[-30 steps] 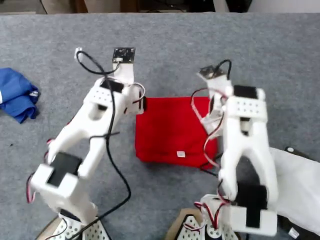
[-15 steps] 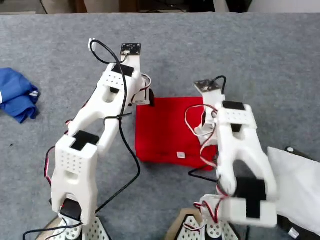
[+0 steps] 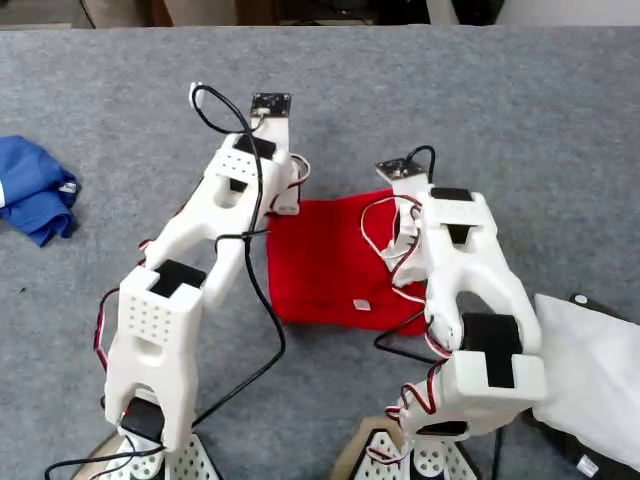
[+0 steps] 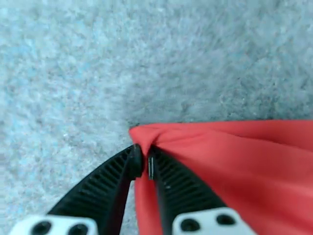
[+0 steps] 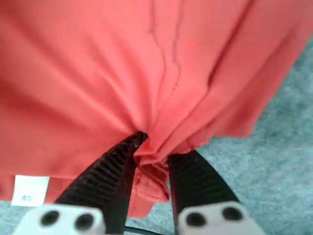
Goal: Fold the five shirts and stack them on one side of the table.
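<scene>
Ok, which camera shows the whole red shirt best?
The high view: the red shirt lies with nearly its full folded outline between the arms. The left wrist view gives one corner pinched in the left gripper; the right wrist view gives bunched fabric in the right gripper and a white tag.

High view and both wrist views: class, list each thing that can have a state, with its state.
red shirt: folded, lying on the table
left gripper: shut on the red shirt's corner
right gripper: shut on the red shirt's bunched edge
blue shirt: crumpled, unfolded
white shirt: folded, partly out of frame
</scene>
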